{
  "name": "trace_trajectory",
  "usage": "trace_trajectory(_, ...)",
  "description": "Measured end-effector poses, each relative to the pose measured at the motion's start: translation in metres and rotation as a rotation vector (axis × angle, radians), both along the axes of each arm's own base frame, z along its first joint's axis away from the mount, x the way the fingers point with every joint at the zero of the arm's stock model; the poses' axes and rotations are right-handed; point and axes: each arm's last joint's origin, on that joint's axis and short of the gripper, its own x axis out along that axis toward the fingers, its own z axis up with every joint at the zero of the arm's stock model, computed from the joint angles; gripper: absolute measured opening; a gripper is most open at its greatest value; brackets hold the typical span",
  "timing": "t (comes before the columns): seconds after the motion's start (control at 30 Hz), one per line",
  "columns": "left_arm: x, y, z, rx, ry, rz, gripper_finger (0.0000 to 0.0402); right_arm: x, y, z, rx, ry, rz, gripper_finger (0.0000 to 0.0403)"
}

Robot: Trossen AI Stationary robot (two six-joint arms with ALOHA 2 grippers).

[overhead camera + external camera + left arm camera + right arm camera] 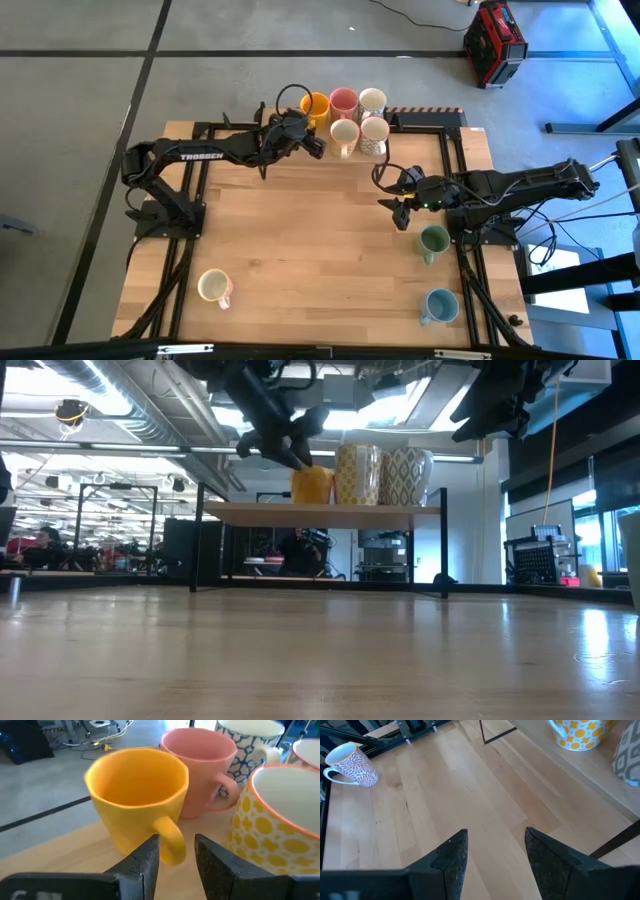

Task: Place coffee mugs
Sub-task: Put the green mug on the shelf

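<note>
The high view looks straight down from well above, taking in the whole wooden surface [300,230], both arms and the grey floor around. The low view sits at the level of the boards, facing across them to a raised shelf [320,510] and the room behind. The left wrist view is very close to the orange-yellow mug [137,795], looking past its own gripper [176,855]. The right wrist view looks down at bare boards from higher up. The yellow-patterned mug [580,732] appears in both wrist views, probably the same one.
</note>
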Motion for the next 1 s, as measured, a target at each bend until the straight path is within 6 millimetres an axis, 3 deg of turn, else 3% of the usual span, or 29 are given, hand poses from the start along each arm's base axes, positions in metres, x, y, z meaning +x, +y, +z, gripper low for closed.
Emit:
trace_trajectory(0.3,-0.019,-0.013,0.034,0.060,-0.044,-0.093,0.0118,0.000,0.000,0.000,-0.003,0.000,0.002,0.0186)
trace_trajectory(0.53,-0.026,-0.047,0.054,0.050,-0.063,-0.437,0.0118,0.001,0.000,0.001,-0.001,-0.013,0.002,0.0186)
trace_trajectory(0.8,-0.029,-0.097,0.046,-0.063,0.040,-0.723,0.0118,0.002,0.002,0.000,0.017,-0.001,0.084,0.0186)
trace_trajectory(1.0,-0.034,-0.123,0.020,-0.124,0.114,-0.817,0.0118,0.004,0.009,0.009,0.105,-0.016,0.130,0.0186)
